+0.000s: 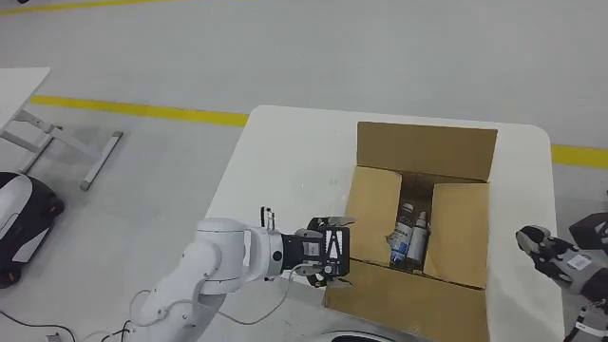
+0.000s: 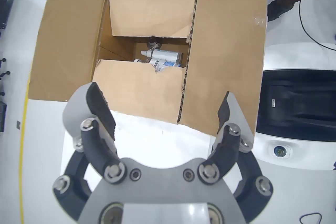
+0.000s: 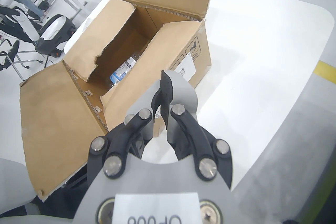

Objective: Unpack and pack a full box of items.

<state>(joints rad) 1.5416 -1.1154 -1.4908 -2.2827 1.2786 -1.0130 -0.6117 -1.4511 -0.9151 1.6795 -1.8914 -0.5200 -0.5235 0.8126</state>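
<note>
I have the left arm (image 1: pixel 204 271) bent at the elbow, forearm running sideways toward the middle. Left tool (image 1: pixel 340 250) (image 2: pixel 160 101) points inward, wrist about level, fingers (image 2: pixel 101 109) spread wide with nothing between the pads. Right tool (image 1: pixel 532 242) (image 3: pixel 163 87) sits on my far right, angled inward and down, fingers (image 3: pixel 183 92) pressed together on nothing.

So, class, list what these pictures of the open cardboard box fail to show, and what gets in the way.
1. Bottle count: top view, the inner flaps cover most of the box opening; a few bottles show in the gap.
2. Box floor: right wrist view, a flap hides all but one bottle.
3. Right arm: top view, cut off at the edge past the right gripper.
</note>
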